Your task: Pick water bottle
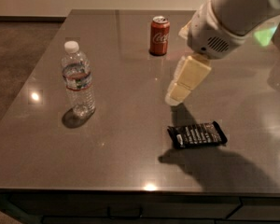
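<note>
The water bottle [77, 79] stands upright on the left part of the grey table [126, 139]. It is clear and ribbed, with a white cap and a blue-red label band. My gripper [176, 95] hangs from the white arm that comes in from the upper right. Its cream-coloured fingers point down and to the left, above the middle of the table. The gripper is well to the right of the bottle and holds nothing that I can see.
A red Coca-Cola can [159, 36] stands at the back of the table, just left of the arm. A black snack packet [197, 134] lies flat below the gripper. The table's front edge runs along the bottom and its left edge drops to a brown floor [14, 59].
</note>
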Available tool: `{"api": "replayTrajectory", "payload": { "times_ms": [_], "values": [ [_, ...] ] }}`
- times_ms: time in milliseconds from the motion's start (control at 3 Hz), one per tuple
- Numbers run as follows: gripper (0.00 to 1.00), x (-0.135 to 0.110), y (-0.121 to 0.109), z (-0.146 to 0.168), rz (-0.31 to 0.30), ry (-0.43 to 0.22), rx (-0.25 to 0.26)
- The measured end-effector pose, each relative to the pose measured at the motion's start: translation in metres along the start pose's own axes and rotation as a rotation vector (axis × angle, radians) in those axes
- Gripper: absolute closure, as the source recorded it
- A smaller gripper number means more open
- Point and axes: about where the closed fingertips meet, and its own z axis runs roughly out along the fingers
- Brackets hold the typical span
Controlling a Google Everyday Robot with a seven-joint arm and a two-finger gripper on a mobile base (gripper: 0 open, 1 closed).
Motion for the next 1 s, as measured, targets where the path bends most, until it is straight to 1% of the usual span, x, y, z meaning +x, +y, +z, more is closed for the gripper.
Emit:
{"api": "replayTrajectory", "payload": {
  "times_ms": [333, 667, 1000],
  "values": [
    [0.0, -0.037, 0.005, 0.028, 0.016, -0.061, -0.015],
    [0.0, -0.072, 0.012, 0.048, 0.031, -0.129, -0.056],
    [0.0, -0.106, 0.024, 0.06, 0.031, -0.193, -0.091]
  ]
}}
